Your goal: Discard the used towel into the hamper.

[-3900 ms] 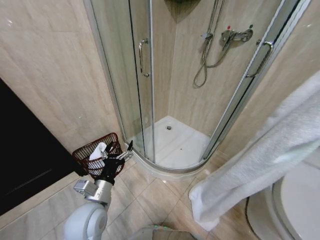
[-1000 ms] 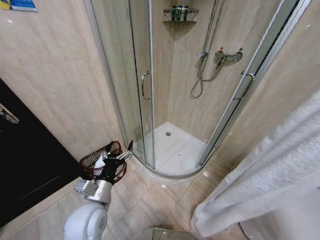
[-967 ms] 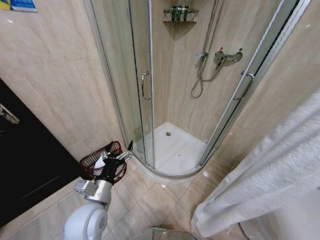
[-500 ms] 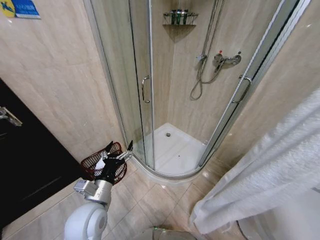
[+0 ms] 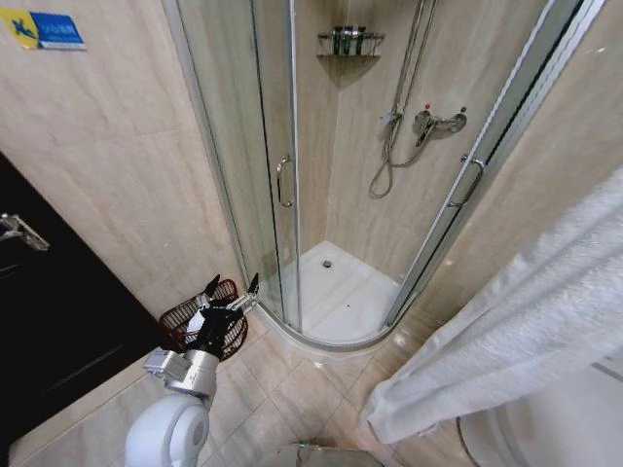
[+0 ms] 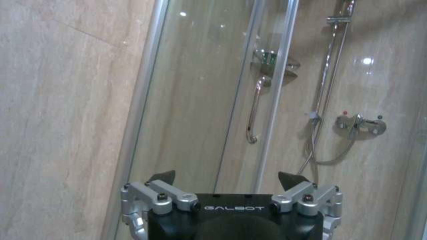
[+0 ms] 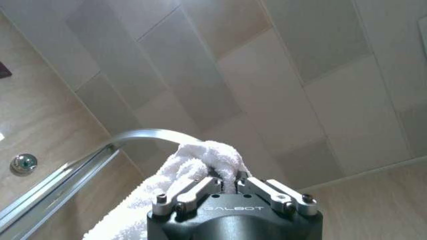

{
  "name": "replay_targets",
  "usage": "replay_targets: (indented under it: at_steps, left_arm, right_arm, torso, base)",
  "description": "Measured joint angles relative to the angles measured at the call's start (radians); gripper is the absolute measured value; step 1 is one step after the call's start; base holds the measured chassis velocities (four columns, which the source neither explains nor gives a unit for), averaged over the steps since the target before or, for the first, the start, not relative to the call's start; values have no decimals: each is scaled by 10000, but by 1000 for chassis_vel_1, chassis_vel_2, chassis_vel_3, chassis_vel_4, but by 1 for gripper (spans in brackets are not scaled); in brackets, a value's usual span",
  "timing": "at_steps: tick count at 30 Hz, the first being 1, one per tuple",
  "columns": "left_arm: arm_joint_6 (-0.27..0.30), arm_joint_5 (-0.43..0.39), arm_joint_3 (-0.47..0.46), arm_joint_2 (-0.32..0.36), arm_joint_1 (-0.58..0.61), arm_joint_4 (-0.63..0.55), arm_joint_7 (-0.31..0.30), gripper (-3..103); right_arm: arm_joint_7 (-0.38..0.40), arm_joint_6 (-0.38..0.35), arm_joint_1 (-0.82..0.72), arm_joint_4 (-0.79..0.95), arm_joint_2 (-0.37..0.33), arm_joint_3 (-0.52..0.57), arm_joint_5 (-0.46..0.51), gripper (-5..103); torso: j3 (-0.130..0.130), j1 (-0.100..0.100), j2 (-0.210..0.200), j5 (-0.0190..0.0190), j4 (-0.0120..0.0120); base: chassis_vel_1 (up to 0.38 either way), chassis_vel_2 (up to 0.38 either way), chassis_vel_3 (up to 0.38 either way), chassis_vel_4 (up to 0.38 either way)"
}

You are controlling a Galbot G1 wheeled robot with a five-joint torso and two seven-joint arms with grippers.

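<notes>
The used towel is large and white, hanging in a long drape across the right of the head view, its lower end near the floor tiles. My right gripper is shut on a bunched top fold of the towel, held up toward the ceiling. The hamper, a small dark red-brown wire basket with something white inside, stands on the floor by the wall at lower left. My left gripper is open and empty in front of the hamper, partly hiding it; my left gripper faces the shower glass.
A curved glass shower enclosure with a white tray fills the corner ahead. A black door is on the left wall. A white rounded fixture sits at lower right beneath the towel. Tiled floor lies between them.
The whole head view has shifted downward, so the camera has moved; the hamper now looks smaller and farther. The towel stays held on the right. The left arm holds the same pose.
</notes>
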Motion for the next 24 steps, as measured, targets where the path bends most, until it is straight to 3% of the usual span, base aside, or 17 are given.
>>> replay_targets:
  at_steps: [24]
  left_arm:
    - [0,0,0,0,0,0,0,100]
  right_arm:
    - [70,46,-233,155,197,161,305,8]
  torso:
    - [718,601,1317,0,0]
  base:
    - [0,0,0,0]
